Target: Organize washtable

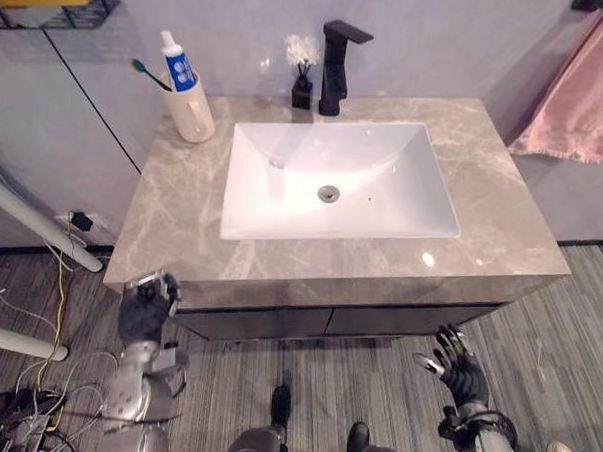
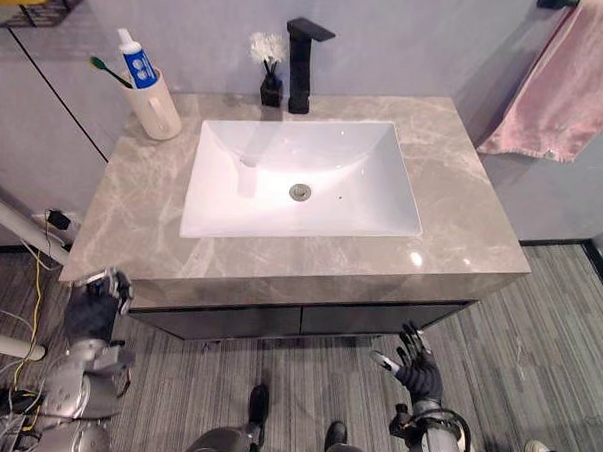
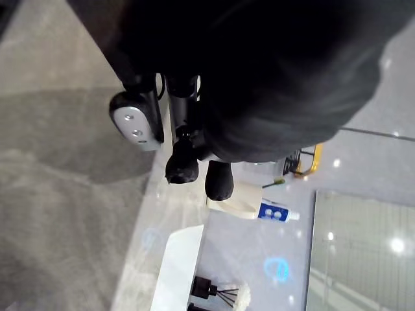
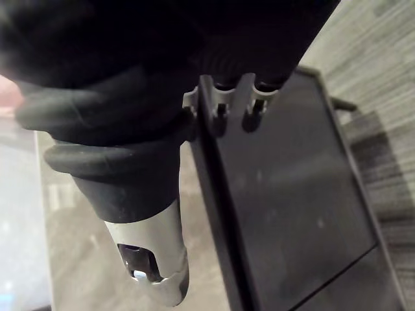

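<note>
Our left hand (image 1: 146, 307) is clenched on nothing at the front edge of the worktop (image 1: 502, 225); our right hand (image 1: 459, 369) is released, fingers spread. The cup (image 1: 193, 113) holding toothpaste (image 1: 177, 64) and toothbrush (image 1: 148, 73) stands at the back left corner: likely light, smooth, top-heavy, so we'd grasp its body.

Countertop (image 1: 502, 215): grey veined stone, polished, showing light glints; basin (image 1: 283, 195): white, smooth, high-gloss, ceramic in look. Faucet (image 1: 334, 67): matt black metal; cup (image 1: 191, 111): cream, smooth, matt. Towel (image 1: 587, 98): soft pink cloth; floor (image 1: 536, 346): grey wood-grain planks, matt.
</note>
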Controlling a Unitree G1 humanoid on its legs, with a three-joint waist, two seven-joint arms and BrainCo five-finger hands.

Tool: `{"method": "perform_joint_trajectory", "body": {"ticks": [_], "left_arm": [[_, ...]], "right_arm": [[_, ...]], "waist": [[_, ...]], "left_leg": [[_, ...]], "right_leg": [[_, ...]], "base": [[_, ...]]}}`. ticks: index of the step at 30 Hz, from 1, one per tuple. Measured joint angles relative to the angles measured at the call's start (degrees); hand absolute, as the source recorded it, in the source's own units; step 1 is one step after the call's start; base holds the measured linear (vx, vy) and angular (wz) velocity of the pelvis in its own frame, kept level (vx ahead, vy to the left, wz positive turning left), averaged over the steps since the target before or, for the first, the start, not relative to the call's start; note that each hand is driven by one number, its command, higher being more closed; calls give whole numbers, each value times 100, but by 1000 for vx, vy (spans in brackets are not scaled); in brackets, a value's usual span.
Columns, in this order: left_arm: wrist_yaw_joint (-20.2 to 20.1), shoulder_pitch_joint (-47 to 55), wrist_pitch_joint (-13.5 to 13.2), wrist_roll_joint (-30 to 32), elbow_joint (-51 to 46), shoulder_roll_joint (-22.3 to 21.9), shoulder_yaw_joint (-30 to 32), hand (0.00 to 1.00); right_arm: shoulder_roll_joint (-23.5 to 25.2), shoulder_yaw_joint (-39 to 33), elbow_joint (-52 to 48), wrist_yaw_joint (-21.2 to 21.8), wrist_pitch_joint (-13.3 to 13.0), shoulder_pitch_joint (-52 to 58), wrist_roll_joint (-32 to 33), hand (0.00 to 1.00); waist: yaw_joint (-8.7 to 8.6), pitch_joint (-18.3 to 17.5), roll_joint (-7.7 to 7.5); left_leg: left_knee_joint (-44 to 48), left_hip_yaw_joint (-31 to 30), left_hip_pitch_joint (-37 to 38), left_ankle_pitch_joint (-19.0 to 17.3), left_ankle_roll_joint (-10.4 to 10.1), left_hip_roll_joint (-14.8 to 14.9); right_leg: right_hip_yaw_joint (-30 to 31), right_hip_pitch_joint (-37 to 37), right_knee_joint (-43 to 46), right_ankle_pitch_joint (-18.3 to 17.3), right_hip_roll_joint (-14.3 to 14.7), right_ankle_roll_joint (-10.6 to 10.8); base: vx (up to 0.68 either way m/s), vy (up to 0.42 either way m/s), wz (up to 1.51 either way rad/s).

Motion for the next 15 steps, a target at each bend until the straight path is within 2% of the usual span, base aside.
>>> {"method": "perform_joint_trajectory", "body": {"ticks": [3,4,9,11,12,13,15], "left_arm": [[-230,276,-25,-444,567,-336,-85,100],[-323,354,-24,-514,934,-399,-230,0],[-593,302,128,-609,2676,-447,-958,0],[-686,42,280,-241,4053,-463,-1275,0],[-668,-42,310,-66,4313,-474,-1308,0],[-684,-257,243,174,4780,-397,-1267,0],[-652,-639,205,363,5589,-387,-1006,0]], "right_arm": [[176,-170,364,-67,-39,244,1,0],[221,-157,514,-66,-45,329,0,0],[323,-85,1622,-125,-152,261,0,0],[327,-99,2672,-281,-163,-57,-13,0],[327,-103,2899,-334,-163,-132,-25,0],[342,-209,3421,-417,-163,-276,-69,0],[345,-451,3850,-437,-168,-420,13,0]], "waist": [[-2,-109,31],[-2,-148,36],[2,-255,-18],[-2,-381,-11],[-8,-385,-13],[6,-389,28],[-1,-416,135]], "left_leg": [[1,-106,139,4,-5,-29],[1,-141,178,4,-5,-38],[1,-151,326,-18,20,-27],[0,-90,339,-18,19,-3],[0,-65,342,-18,19,14],[-1,11,346,-19,18,34],[-2,107,384,-26,9,46]], "right_leg": [[-130,193,26,-47,-62,24],[-179,237,78,-85,-74,28],[-302,371,228,-237,-107,82],[-261,359,234,-250,-91,96],[-224,351,236,-252,-74,93],[-143,316,239,-254,-62,89],[2,292,246,-253,-56,88]], "base": [[18,15,23],[-1,1,15],[-8,-6,14],[-4,-8,-6],[-6,-16,-25],[-5,-12,-24],[6,-8,-36]]}}
